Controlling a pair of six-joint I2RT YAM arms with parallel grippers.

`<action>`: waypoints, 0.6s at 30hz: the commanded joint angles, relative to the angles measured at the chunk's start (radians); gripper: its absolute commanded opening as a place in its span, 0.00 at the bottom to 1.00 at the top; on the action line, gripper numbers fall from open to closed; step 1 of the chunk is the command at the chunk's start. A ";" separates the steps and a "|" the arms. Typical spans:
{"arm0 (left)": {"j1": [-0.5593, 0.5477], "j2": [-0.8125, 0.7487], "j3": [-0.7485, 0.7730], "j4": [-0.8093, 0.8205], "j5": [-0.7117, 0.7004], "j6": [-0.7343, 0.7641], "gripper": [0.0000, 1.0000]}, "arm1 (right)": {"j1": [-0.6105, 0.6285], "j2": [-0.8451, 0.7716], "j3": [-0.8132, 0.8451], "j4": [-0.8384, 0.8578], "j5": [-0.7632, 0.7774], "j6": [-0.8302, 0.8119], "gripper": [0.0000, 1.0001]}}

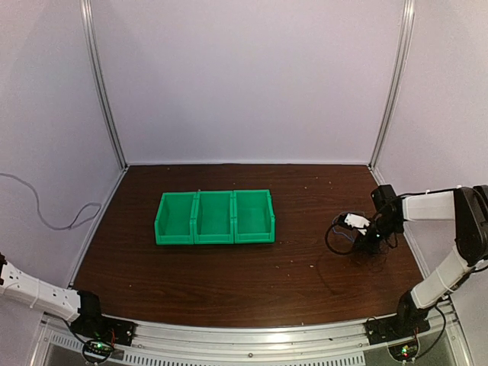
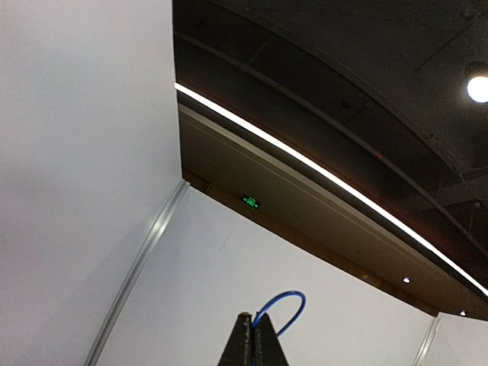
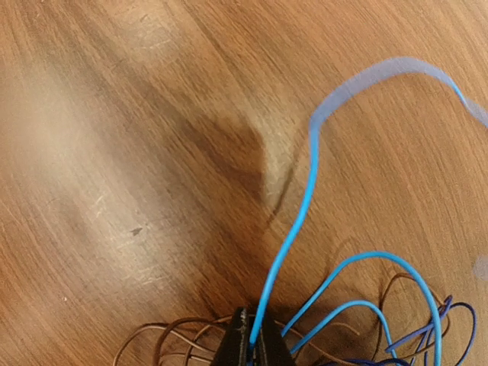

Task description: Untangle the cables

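The cables (image 1: pixel 337 238) lie in a small dark tangle on the brown table at the right. My right gripper (image 1: pixel 371 241) is down at the tangle. In the right wrist view it (image 3: pixel 253 326) is shut on a bright blue wire (image 3: pixel 293 229) that rises from the jaws; more blue loops (image 3: pixel 381 263) and thin brown wires (image 3: pixel 164 335) spread beside it. My left gripper (image 1: pixel 90 309) is raised high at the left, out of the top view. In the left wrist view it (image 2: pixel 252 320) points up, shut on a short blue wire loop (image 2: pixel 296 303).
A green tray of three bins (image 1: pixel 214 217) stands in the middle of the table. Metal frame posts (image 1: pixel 107 84) and white walls enclose the back and sides. The right arm's own black hose (image 1: pixel 427 191) runs along its forearm.
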 commanded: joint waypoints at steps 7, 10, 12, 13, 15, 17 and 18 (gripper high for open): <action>-0.005 0.119 -0.226 -0.226 -0.071 -0.073 0.00 | 0.035 -0.166 0.115 -0.147 -0.121 0.047 0.47; -0.006 0.135 -0.271 -0.293 -0.093 -0.112 0.00 | 0.069 -0.221 0.159 -0.220 -0.174 0.066 0.53; -0.006 0.158 -0.279 -0.326 -0.137 -0.105 0.00 | 0.093 -0.251 0.184 -0.244 -0.204 0.083 0.55; -0.006 0.175 -0.276 -0.331 -0.166 -0.081 0.00 | 0.104 -0.263 0.190 -0.251 -0.223 0.090 0.56; -0.006 0.209 -0.266 -0.317 -0.222 -0.011 0.00 | 0.123 -0.291 0.188 -0.245 -0.261 0.116 0.57; -0.005 0.248 -0.243 -0.287 -0.277 0.070 0.00 | 0.134 -0.313 0.168 -0.215 -0.302 0.144 0.57; -0.004 0.265 -0.230 -0.271 -0.296 0.110 0.00 | 0.135 -0.325 0.150 -0.189 -0.315 0.160 0.57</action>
